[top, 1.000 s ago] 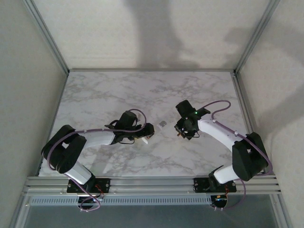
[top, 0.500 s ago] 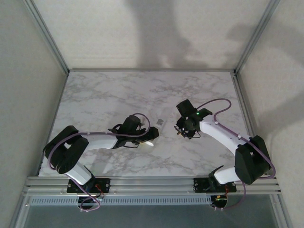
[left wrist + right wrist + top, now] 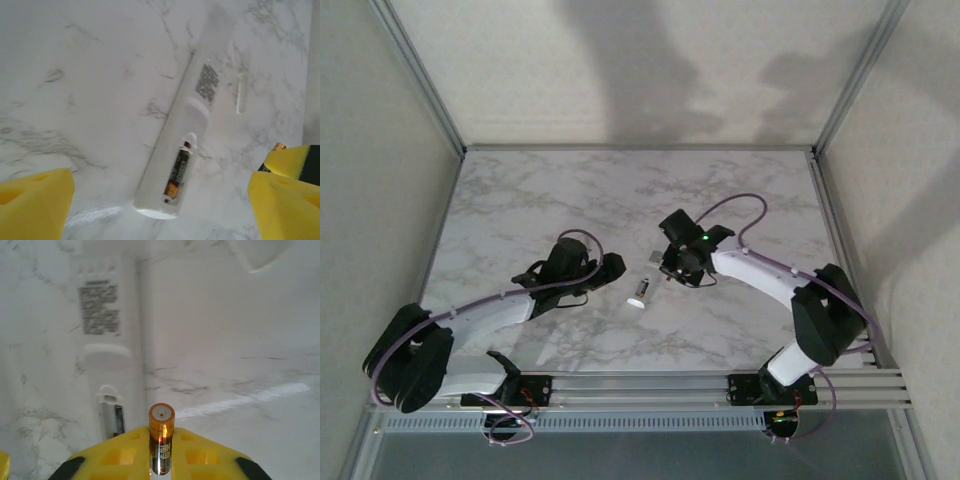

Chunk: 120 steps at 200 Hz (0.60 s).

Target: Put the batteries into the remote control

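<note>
Battery [image 3: 161, 440] in right hand [image 3: 161, 434] (remote [image 3: 125, 340] just beside)

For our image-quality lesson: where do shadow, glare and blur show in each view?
Top external: soft shadows darken the back wall, the table evenly lit. Left wrist: the remote control is fairly sharp, the yellow jaws blurred. Right wrist: the battery is crisp with a glint on its casing, the label print beyond soft.
</note>
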Each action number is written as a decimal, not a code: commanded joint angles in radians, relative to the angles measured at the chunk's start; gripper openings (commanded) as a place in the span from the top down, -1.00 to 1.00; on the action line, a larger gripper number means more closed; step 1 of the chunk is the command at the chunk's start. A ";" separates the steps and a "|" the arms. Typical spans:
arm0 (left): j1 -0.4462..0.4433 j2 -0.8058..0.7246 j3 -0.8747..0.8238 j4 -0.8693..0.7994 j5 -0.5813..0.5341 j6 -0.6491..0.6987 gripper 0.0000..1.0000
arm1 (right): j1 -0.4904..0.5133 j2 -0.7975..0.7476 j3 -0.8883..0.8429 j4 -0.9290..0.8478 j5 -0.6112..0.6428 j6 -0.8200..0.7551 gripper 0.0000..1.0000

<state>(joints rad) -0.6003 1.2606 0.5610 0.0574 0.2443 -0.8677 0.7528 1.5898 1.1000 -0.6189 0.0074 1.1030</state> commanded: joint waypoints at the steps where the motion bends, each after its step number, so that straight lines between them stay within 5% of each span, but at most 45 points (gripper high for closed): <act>1: -0.001 -0.025 -0.046 -0.136 -0.051 0.033 -0.73 | 0.046 0.068 0.074 0.020 0.039 -0.045 0.69; 120: -0.044 -0.084 -0.121 -0.149 -0.036 0.004 -0.77 | 0.151 0.248 0.154 0.034 0.058 -0.033 0.71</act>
<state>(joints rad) -0.6353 1.1942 0.4484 -0.0654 0.2340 -0.8612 0.8818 1.8236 1.2476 -0.5797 0.0345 1.0554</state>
